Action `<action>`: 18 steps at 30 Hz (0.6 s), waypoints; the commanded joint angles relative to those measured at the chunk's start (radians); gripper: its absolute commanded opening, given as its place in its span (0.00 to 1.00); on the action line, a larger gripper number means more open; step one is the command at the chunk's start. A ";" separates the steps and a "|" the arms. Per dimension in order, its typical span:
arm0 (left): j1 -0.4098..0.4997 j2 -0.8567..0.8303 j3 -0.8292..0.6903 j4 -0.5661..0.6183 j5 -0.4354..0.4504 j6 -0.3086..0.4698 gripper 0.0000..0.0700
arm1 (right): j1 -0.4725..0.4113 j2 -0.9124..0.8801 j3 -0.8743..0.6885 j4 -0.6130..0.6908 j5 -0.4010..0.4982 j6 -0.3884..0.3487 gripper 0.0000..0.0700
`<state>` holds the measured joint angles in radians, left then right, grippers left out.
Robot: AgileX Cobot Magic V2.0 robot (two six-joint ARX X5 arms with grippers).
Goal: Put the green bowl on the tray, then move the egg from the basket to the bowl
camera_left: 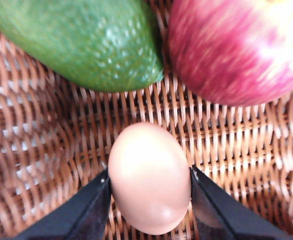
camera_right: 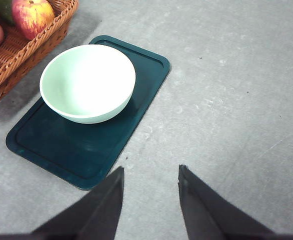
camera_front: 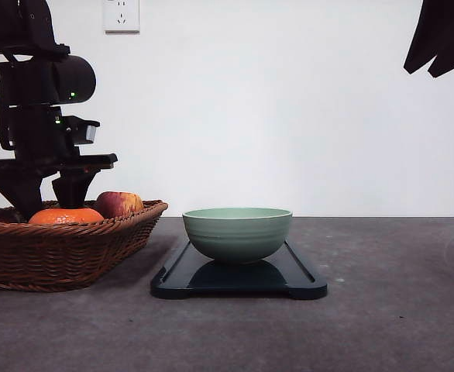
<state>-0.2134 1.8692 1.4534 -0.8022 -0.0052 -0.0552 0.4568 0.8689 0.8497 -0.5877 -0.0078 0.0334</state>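
The green bowl (camera_front: pixel 237 232) stands upright on the dark tray (camera_front: pixel 297 280), toward the tray's far end; the right wrist view shows the bowl (camera_right: pixel 86 82) empty on the tray (camera_right: pixel 61 150). A pale egg (camera_left: pixel 147 165) lies on the wicker floor of the basket (camera_front: pixel 72 252). My left gripper (camera_left: pixel 149 176) reaches down into the basket, and its two black fingers press against the egg's sides. My right gripper (camera_right: pixel 150 170) hangs open above the bare table, just off the tray's near corner, holding nothing.
In the basket, a red apple (camera_left: pixel 241 50) and a green avocado (camera_left: pixel 81 42) lie just beyond the egg, and an orange (camera_front: pixel 66 216) sits near the front rim. The basket (camera_right: pixel 31 50) sits close to the tray's left side. Grey table spreads right of the tray.
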 commanded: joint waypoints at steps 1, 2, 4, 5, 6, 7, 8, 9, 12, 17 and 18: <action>-0.003 -0.036 0.037 -0.004 -0.003 0.009 0.31 | 0.006 -0.003 0.004 0.011 -0.002 0.008 0.30; -0.004 -0.050 0.040 -0.010 -0.003 0.015 0.31 | 0.006 -0.006 0.004 0.011 -0.002 0.008 0.30; -0.007 -0.080 0.045 -0.018 -0.003 0.026 0.31 | 0.006 -0.012 0.004 0.011 -0.002 0.008 0.30; -0.010 -0.098 0.046 -0.018 -0.002 0.028 0.32 | 0.006 -0.015 0.004 0.011 -0.002 0.008 0.30; -0.014 -0.116 0.046 -0.018 0.000 0.029 0.32 | 0.006 -0.018 0.005 0.011 -0.002 0.008 0.30; -0.018 -0.134 0.046 -0.018 0.006 0.030 0.32 | 0.006 -0.022 0.005 0.011 -0.002 0.007 0.30; -0.024 -0.153 0.046 -0.016 0.019 0.031 0.33 | 0.006 -0.025 0.005 0.011 -0.002 0.007 0.30; -0.031 -0.172 0.046 -0.013 0.041 0.034 0.33 | 0.006 -0.029 0.005 0.011 -0.002 0.007 0.30; -0.059 -0.215 0.046 0.012 0.120 0.036 0.33 | 0.006 -0.042 0.005 0.012 -0.002 0.008 0.30; -0.134 -0.230 0.046 0.088 0.155 0.035 0.34 | 0.006 -0.067 0.005 0.018 -0.002 0.008 0.30; -0.151 -0.229 0.046 0.098 0.155 0.034 0.34 | 0.006 -0.073 0.005 0.019 -0.002 0.008 0.30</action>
<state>-0.3517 1.6230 1.4765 -0.7153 0.1420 -0.0338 0.4568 0.7963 0.8497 -0.5841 -0.0078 0.0334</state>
